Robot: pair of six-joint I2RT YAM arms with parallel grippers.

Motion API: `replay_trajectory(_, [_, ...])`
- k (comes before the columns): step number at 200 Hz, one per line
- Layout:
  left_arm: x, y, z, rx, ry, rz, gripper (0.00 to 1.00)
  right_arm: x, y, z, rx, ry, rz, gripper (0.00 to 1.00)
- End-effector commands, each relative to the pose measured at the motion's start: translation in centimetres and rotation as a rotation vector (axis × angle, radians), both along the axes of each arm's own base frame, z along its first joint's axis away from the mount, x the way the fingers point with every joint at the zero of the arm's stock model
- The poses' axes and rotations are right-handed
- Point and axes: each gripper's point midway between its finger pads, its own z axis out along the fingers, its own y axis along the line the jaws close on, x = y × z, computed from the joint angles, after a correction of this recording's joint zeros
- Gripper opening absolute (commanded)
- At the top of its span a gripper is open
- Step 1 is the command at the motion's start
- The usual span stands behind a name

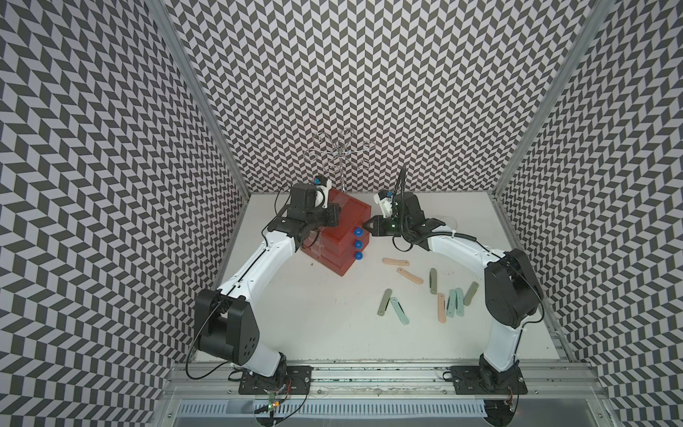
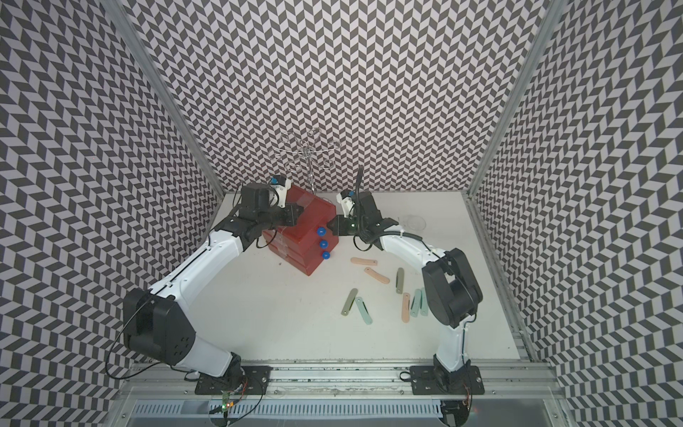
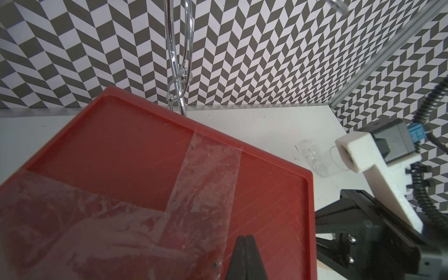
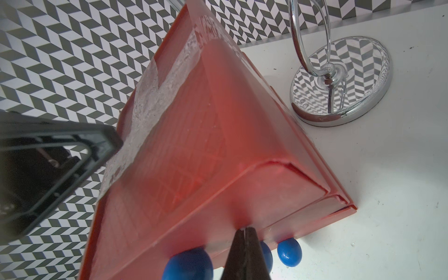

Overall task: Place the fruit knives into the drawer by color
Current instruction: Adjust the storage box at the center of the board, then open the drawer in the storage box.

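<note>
Under the left pincer (image 3: 246, 240): lid of the red drawer (image 1: 347, 214) unit. It is three drawers stacked, all pushed in, with one blue knob each. Strips of clear tape (image 3: 206, 174) cross the lid. Left jaws are pressed together with nothing between them, tips low over the lid near its front edge; contact cannot be told.

Right pincer (image 1: 366, 226): jaws also together, holding nothing. Tips sit just beside the top knob (image 1: 357, 232) at the drawer front; touching or not, cannot tell.

Beyond the left pincer, behind the drawer, stands a chrome stand (image 1: 342, 155). Past the right pincer's wrist, away from the drawer, is a clear cup (image 2: 414, 222); its contents are not discernible.

Knives (image 1: 409, 275) lie loose and flat on the white table (image 1: 314, 314), on the near side of the right pincer and well apart from both. They are peach, grey-green and teal, several bunched by the right elbow.

Both arms reach out from the near rail with elbows bent outward. The forearms converge on the drawer, pincers pointing at each other
</note>
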Motion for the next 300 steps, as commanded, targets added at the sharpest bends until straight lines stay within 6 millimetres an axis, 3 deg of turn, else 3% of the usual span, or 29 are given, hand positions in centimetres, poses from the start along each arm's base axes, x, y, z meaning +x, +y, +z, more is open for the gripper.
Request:
replay_trajectory(1, [-0.4, 0.1, 0.5, 0.011, -0.023, -0.007, 0.0, 0.6, 1.0, 1.4, 0.024, -0.055, 0.016, 0.0])
replay_trajectory(33, [-0.1, 0.2, -0.3, 0.021, 0.0, 0.006, 0.0, 0.0, 0.0, 2.1, 0.017, -0.079, -0.013, 0.05])
replay_trajectory(99, [1.4, 2.0, -4.7, 0.082, 0.166, 0.097, 0.0, -3.2, -2.8, 4.2, 0.019, -0.092, -0.048, 0.19])
replay_trajectory(128, [1.5, 2.3, -5.5, 0.1, 0.19, 0.118, 0.0, -4.7, -2.5, 4.6, 0.069, -0.061, -0.005, 0.22])
replay_trajectory(182, [1.6, 2.8, -6.1, 0.119, 0.208, 0.142, 0.0, -6.7, -1.8, 4.1, 0.149, 0.0, 0.061, 0.42])
replay_trajectory(261, [1.5, 2.7, -6.6, 0.124, 0.219, 0.14, 0.0, -7.1, -0.2, 4.6, 0.276, 0.028, 0.132, 0.45])
replay_trajectory(300, [1.5, 2.6, -6.8, 0.123, 0.224, 0.135, 0.0, -6.6, 0.6, 3.8, 0.297, 0.058, 0.154, 0.48])
